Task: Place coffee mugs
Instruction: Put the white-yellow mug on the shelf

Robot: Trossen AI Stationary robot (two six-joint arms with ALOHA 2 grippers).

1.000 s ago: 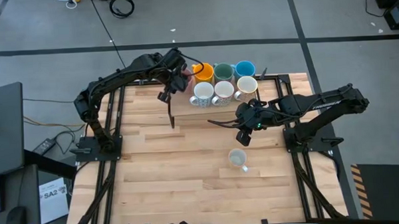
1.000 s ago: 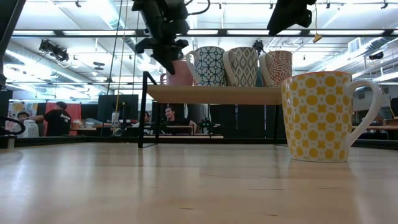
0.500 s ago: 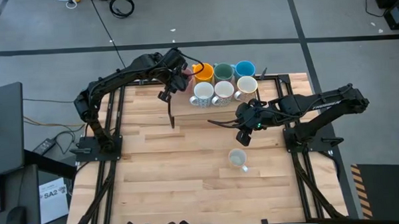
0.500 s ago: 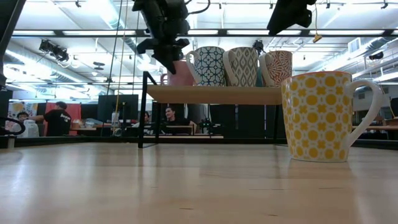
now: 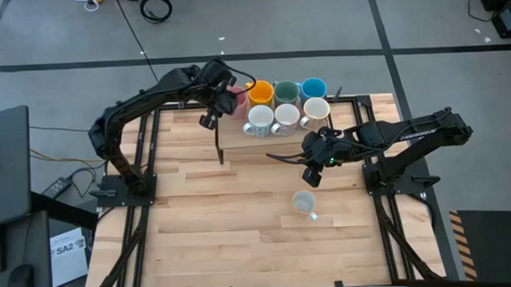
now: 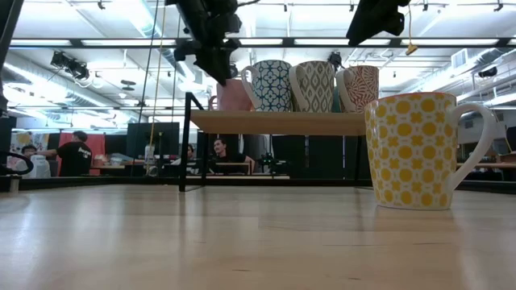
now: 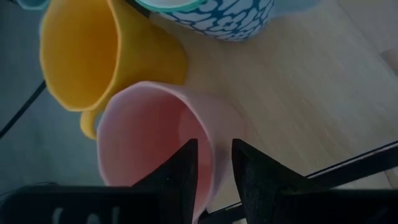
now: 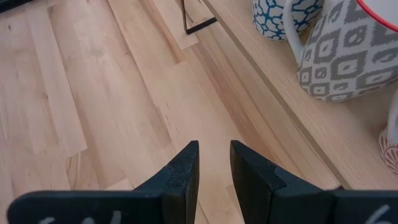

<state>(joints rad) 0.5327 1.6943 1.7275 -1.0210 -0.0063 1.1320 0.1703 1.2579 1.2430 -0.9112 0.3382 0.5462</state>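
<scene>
Seven coffee mugs stand on a raised wooden shelf [image 5: 264,145] at the table's far side: pink [image 5: 234,100], orange [image 5: 260,93], green [image 5: 286,92] and blue [image 5: 313,89] at the back, three patterned white ones [image 5: 286,117] in front. A yellow-patterned mug [image 5: 304,201] stands on the table nearer the front. My left gripper [image 7: 214,165] is open just above the pink mug [image 7: 155,137], one finger over its hollow and one outside its rim. My right gripper [image 5: 312,174] hangs open above the table before the shelf, with nothing in it.
The shelf [image 6: 274,122] stands on thin black legs [image 6: 185,141] with a gap beneath it. Bare tabletop [image 5: 199,222] lies to the left and near side of the yellow-patterned mug [image 6: 411,153]. People sit in the room beyond the far edge.
My left gripper has risen from the pink mug's rim. The pink mug stays standing on the shelf.
</scene>
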